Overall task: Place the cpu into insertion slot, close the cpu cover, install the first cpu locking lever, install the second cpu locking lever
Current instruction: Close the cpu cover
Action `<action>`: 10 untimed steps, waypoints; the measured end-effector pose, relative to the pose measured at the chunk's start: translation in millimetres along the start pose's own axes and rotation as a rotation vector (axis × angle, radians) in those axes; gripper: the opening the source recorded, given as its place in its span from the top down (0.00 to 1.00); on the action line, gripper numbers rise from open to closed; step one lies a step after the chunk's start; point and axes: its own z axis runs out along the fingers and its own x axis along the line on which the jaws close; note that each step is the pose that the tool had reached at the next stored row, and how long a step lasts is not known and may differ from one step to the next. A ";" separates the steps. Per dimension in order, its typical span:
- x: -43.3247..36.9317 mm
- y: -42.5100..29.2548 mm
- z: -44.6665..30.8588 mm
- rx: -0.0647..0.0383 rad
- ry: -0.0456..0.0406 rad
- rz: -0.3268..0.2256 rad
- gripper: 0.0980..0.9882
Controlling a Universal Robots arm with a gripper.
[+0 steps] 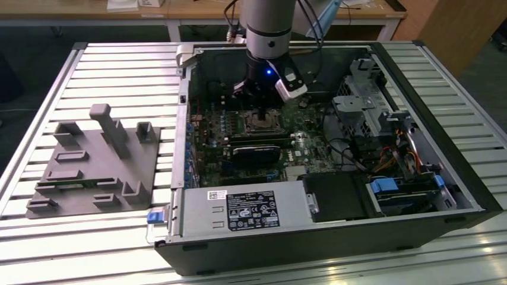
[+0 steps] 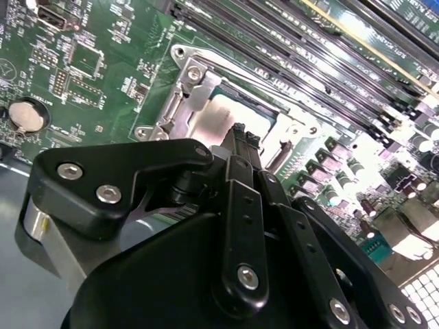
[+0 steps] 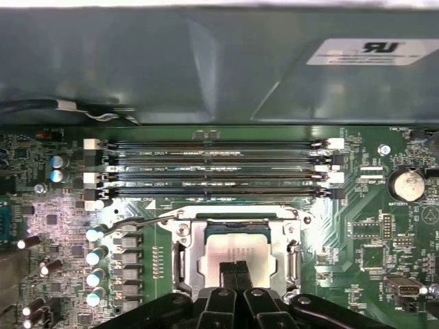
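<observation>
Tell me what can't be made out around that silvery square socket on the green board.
First wrist view: the black gripper covers part of the dull silver-grey square chip and its silvery metal frame.
Second wrist view: the gripper's body hides much of the frame.
Exterior view: the square socket is too small to show whether the frame is latched.
Whether the shut jaws touch the chip: unclear in both wrist views.

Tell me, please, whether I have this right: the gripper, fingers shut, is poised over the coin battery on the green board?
Not quite: the gripper, fingers shut, is poised over the silver chip in its socket on the green board, not the coin battery, which sits apart, as the first wrist view shows.
</observation>
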 end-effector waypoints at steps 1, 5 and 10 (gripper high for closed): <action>-0.6 0.0 0.0 0.000 0.0000 0.000 0.99; -0.9 0.1 -1.7 0.000 0.0000 0.000 0.99; -1.0 0.1 -3.5 0.000 -0.0001 0.000 0.99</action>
